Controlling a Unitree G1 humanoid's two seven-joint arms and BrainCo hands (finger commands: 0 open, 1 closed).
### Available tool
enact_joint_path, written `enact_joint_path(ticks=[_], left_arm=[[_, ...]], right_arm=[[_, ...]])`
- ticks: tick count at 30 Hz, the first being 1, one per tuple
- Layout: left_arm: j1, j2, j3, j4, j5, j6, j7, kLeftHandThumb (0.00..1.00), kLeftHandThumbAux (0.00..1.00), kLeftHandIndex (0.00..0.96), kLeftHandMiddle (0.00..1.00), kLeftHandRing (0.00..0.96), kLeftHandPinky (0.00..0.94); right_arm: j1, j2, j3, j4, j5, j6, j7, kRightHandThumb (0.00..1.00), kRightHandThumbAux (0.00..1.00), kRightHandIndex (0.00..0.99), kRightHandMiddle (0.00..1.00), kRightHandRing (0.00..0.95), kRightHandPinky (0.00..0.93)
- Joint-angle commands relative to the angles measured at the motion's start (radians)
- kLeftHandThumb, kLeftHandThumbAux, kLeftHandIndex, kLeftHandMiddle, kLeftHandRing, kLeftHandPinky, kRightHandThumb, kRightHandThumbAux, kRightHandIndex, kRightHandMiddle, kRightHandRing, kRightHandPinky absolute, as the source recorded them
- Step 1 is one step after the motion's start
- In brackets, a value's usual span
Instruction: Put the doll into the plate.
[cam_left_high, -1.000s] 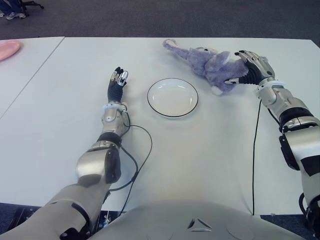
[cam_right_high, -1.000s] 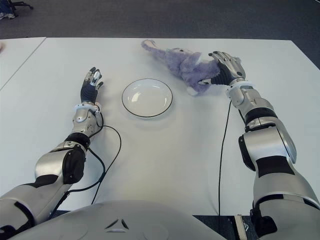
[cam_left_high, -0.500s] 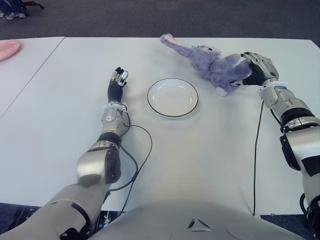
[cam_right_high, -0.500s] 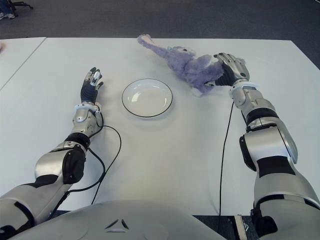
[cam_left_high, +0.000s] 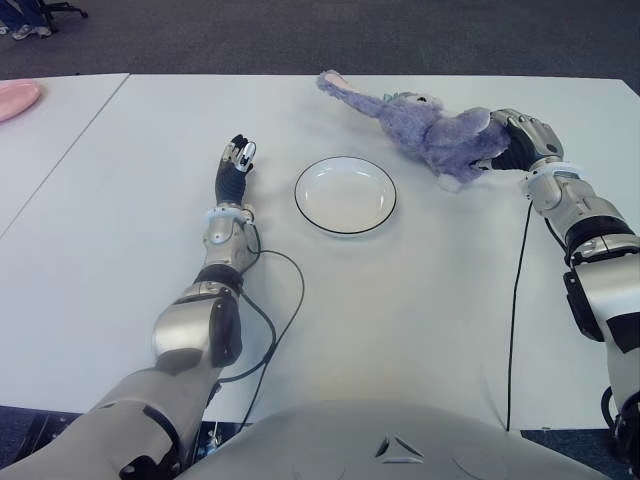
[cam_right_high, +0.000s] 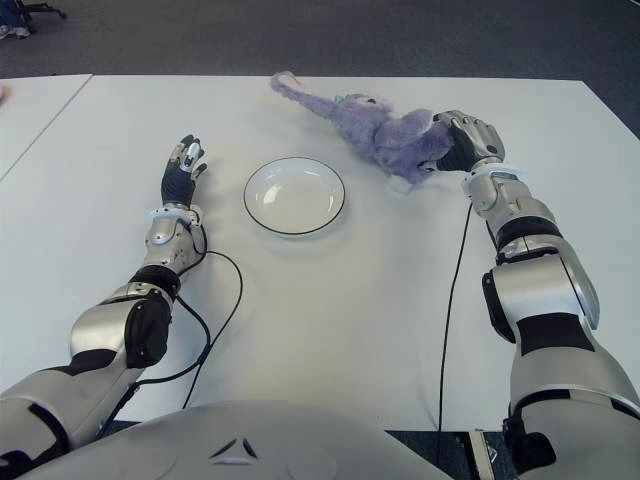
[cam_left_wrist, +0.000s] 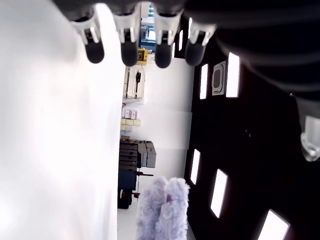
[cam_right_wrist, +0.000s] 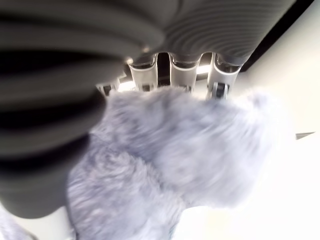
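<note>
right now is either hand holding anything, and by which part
The right hand grips the purple doll at the body end nearest it, fingers curled over the fur. The left hand, left of the plate, holds nothing.

Your eye views are bright and even, soft shadows only. The counter (cam_left_wrist: 45, 150) blows out white in the left wrist view; the doll (cam_right_wrist: 165, 150) smears blurry up close.
</note>
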Motion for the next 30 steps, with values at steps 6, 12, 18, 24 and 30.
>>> enact_joint_path(ticks=[6,12,18,24,30], left_arm=[[0.168,-0.073,0.013,0.122,-0.007,0.128,0.005,0.0,0.408,0.115,0.1,0.084,0.083],[0.166,-0.074,0.023,0.122,-0.02,0.131,-0.003,0.0,0.404,0.112,0.106,0.09,0.086],[0.167,-0.076,0.027,0.121,-0.028,0.127,-0.014,0.0,0.402,0.107,0.108,0.092,0.088],[0.166,-0.072,0.015,0.123,-0.016,0.143,0.003,0.0,0.405,0.104,0.112,0.095,0.086],[0.171,-0.073,0.012,0.122,-0.014,0.122,-0.003,0.0,0.409,0.107,0.113,0.097,0.092]], right_arm=[[0.034,0.0,-0.041,0.0,0.054,-0.056,0.011,0.682,0.726,0.426,0.719,0.721,0.76],[0.031,0.004,-0.059,-0.002,0.08,-0.053,0.042,0.7,0.721,0.437,0.805,0.794,0.811],[0.029,0.008,-0.075,-0.008,0.103,-0.07,0.057,0.705,0.72,0.44,0.833,0.817,0.821],[0.033,0.005,-0.075,-0.02,0.112,-0.11,0.04,0.708,0.718,0.441,0.845,0.831,0.827],[0.035,0.0,-0.066,-0.022,0.102,-0.126,0.012,0.709,0.718,0.441,0.851,0.837,0.834]])
